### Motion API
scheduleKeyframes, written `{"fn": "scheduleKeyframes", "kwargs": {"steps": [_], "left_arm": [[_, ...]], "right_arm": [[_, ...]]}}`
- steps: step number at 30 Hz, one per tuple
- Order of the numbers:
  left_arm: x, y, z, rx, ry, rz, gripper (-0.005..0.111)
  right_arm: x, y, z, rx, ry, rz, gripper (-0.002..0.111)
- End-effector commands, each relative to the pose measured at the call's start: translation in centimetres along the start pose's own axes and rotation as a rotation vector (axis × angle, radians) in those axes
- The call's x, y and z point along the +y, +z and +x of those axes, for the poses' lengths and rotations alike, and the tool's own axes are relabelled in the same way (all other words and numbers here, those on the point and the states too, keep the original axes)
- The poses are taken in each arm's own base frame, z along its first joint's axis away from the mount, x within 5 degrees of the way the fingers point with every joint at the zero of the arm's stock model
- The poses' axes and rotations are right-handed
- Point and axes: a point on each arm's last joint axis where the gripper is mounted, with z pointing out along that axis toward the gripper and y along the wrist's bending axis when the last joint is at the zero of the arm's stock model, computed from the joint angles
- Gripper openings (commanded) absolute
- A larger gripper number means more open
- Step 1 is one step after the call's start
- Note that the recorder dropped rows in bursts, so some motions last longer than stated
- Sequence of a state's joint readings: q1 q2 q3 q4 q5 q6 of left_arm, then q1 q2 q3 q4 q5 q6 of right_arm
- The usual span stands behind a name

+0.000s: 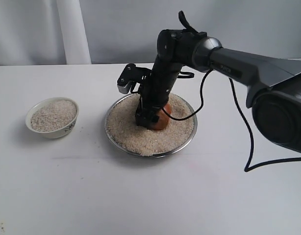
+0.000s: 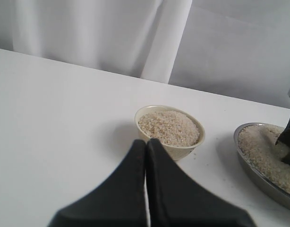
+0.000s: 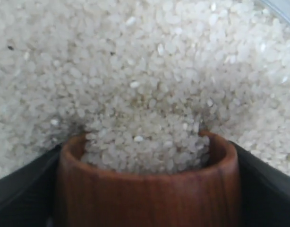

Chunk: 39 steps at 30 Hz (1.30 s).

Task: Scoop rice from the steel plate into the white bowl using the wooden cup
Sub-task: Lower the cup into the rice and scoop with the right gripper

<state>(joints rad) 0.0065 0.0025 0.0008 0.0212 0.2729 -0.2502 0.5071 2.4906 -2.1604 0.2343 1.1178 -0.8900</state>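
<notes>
The steel plate (image 1: 189, 139) lies mid-table, heaped with rice (image 1: 136, 137). My right gripper (image 1: 149, 117) reaches down into it, shut on the wooden cup (image 1: 163, 117). In the right wrist view the cup (image 3: 149, 194) sits between the black fingers (image 3: 22, 189), its mouth pushed into the rice (image 3: 145, 71) and filled with grains. The white bowl (image 1: 52, 117), holding rice, stands left of the plate. My left gripper (image 2: 146, 142) is shut and empty, well back from the bowl (image 2: 169, 130); it is out of the exterior view.
A black cable (image 1: 243, 127) loops from the right arm down to the table right of the plate. A grey curtain (image 1: 72, 29) hangs behind the table's far edge. The plate's rim (image 2: 258, 172) shows in the left wrist view.
</notes>
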Motion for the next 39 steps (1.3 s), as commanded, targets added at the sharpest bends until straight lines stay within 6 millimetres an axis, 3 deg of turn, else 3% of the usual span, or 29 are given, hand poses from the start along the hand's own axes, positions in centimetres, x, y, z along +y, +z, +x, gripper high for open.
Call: {"fn": "scheduleKeyframes", "kwargs": {"steps": [1, 15, 39], "left_arm": [[-0.1, 0.0, -0.1, -0.008, -0.006, 0.01, 0.0], [-0.1, 0.0, -0.1, -0.008, -0.006, 0.01, 0.0], [-0.1, 0.0, -0.1, -0.008, -0.006, 0.01, 0.0]], "right_arm": [[0.0, -2.8, -0.7, -0.062, 0.008, 0.021, 0.0], [0.2, -5.4, -2.3, -0.212, 0.02, 0.052, 0.0], [0.7, -5.4, -2.8, -0.269, 0.015, -0.007, 0.0]]}}
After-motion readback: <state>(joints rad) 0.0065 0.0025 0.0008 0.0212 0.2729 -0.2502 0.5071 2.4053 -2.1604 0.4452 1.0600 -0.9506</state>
